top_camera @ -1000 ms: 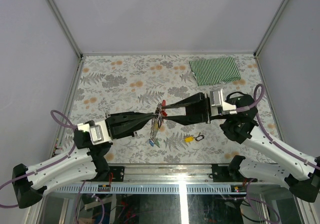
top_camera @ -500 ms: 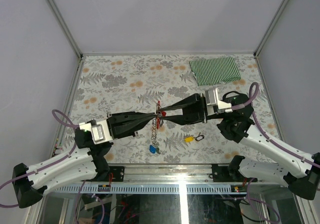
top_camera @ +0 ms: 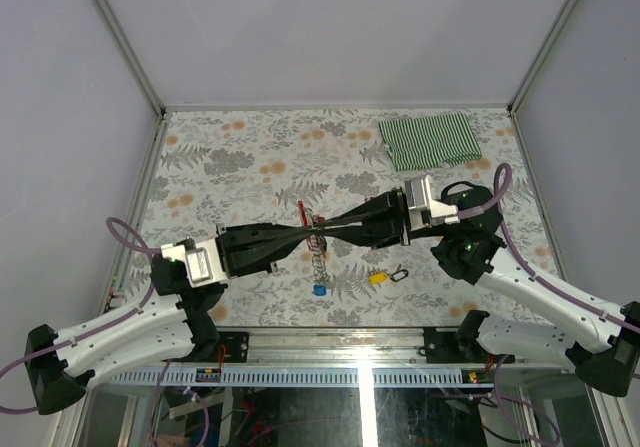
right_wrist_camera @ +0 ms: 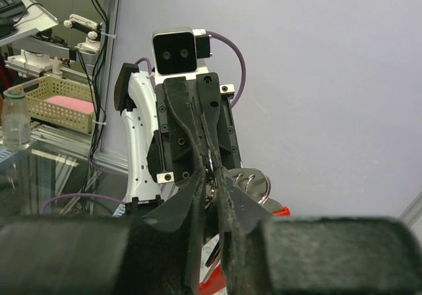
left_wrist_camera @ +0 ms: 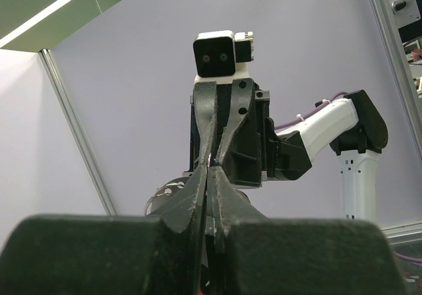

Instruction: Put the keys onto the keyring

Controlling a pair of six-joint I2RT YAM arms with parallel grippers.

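Top external view, left to right: left gripper [top_camera: 308, 230] extends from the left with its jaws fully together. Left wrist view shows a thin sliver of metal pinched between them, so it reads as clamped on the keyring [top_camera: 317, 250].

Keyring sits up off the table [top_camera: 230, 157], mid-scene, right where the two grippers meet tip to tip. Red clip [top_camera: 301, 210] sticks out to the far-left of the tips. Chain [top_camera: 318, 257] drops from the tips toward the near side, with the blue key [top_camera: 319, 290] at its bottom end. Long axis is the clip-to-key line, far to near in this view. It is most likely plumb, since the chain looks to hang free.

Right gripper [top_camera: 326, 229] extends from the right, head-on to the left one. Right wrist view: its fingers [right_wrist_camera: 232, 199] are nearly together with a bit of silver metal in the narrow gap. Can't tell if they actually bite it.

Yellow key [top_camera: 378, 277] lies on the table near-right of the tips, just beside a small black loop [top_camera: 401, 272], long axis roughly left-right.

Handling guess:
- Everything here is light.
- Chain is limp, so it will swing and give nothing to push against.
- Clip is the only stiff part, so hold it by its body and leave the opening free.
- Keys are tiny smooth metal and likely to slip. The plastic head is the better pinch spot.
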